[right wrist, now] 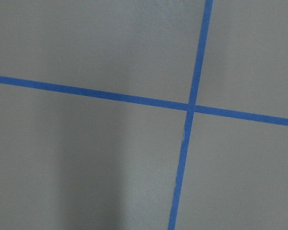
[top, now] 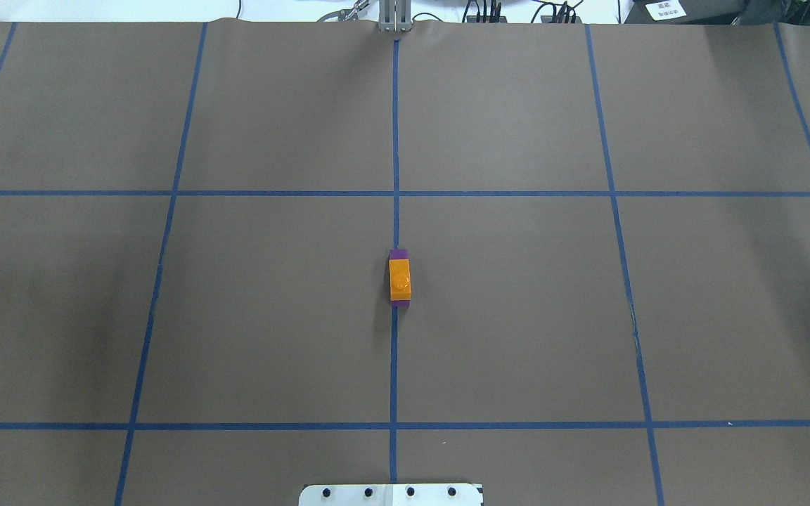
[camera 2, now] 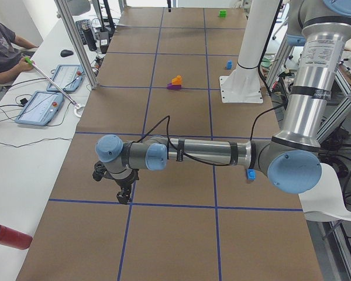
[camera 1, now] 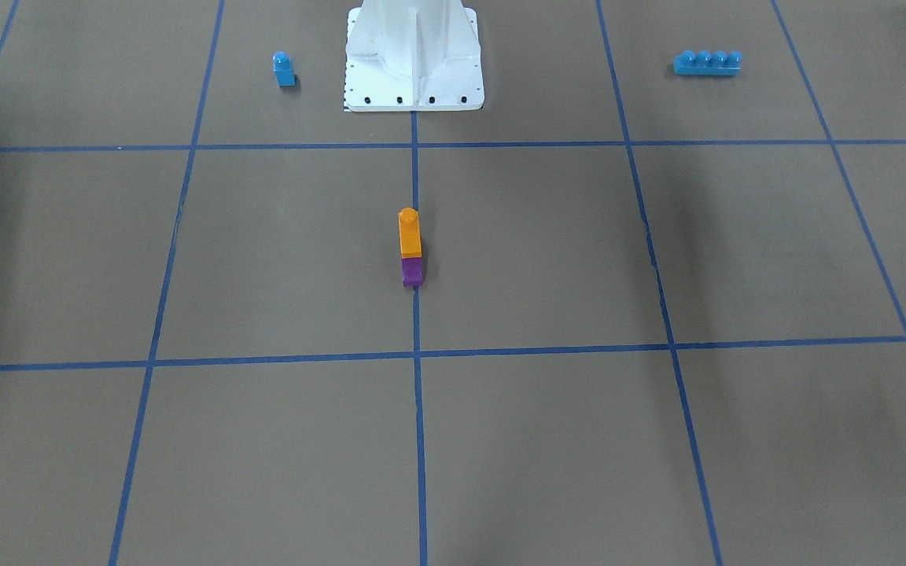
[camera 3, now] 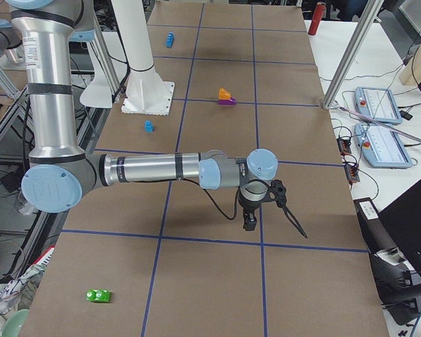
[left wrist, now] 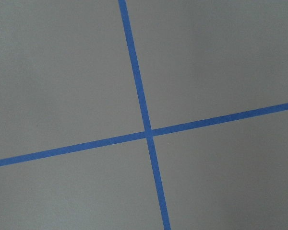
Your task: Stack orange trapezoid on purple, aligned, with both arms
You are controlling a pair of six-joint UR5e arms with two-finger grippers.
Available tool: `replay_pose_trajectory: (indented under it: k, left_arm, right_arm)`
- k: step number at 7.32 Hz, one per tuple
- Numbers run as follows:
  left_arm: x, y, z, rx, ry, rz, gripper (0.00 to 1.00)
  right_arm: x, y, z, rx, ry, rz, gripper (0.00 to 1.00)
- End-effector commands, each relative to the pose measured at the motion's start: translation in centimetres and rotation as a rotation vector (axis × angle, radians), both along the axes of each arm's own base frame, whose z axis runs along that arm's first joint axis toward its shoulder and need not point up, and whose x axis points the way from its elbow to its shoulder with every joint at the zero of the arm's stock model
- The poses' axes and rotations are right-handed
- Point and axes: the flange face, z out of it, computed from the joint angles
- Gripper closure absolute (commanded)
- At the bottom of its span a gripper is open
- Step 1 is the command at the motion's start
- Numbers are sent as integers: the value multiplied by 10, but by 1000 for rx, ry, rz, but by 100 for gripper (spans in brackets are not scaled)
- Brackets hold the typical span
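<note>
Orange trapezoid (camera 1: 409, 233) atop purple (camera 1: 412, 272), far from left gripper (camera 2: 124, 196), right gripper (camera 3: 250, 223), jaws indiscernible

Overhead and front-facing cameras look steeply down from opposite table sides, both showing the white bolted base mount (camera 1: 414, 71).

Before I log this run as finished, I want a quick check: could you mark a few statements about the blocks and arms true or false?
1. The orange trapezoid sits on the purple block. True.
2. The stack stands on a blue tape line. True.
3. One arm's jaws are holding the stack. False: the left arm and right arm are both far from it.
4. The long blue four-stud brick touches the stack. False: it lies far away, on the robot's left of the white base mount.
</note>
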Motion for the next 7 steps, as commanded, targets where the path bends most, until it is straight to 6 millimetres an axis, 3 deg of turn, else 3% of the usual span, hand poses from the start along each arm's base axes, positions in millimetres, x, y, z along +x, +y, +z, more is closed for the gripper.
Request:
replay_pose_trajectory:
  k: [1,2,7]
  left_arm:
    - [-2,3,1,-9,1,-8,0]
    - [-3,4,2,-17,-2,-19,0]
    - [-1,2,1,-11,-5,-16,0]
  right_arm:
    - [0,0,1,6,7,0,0]
    - [0,-4,-4,16,10,1,0]
    - [-5,-2,8,-4,30,-11,0]
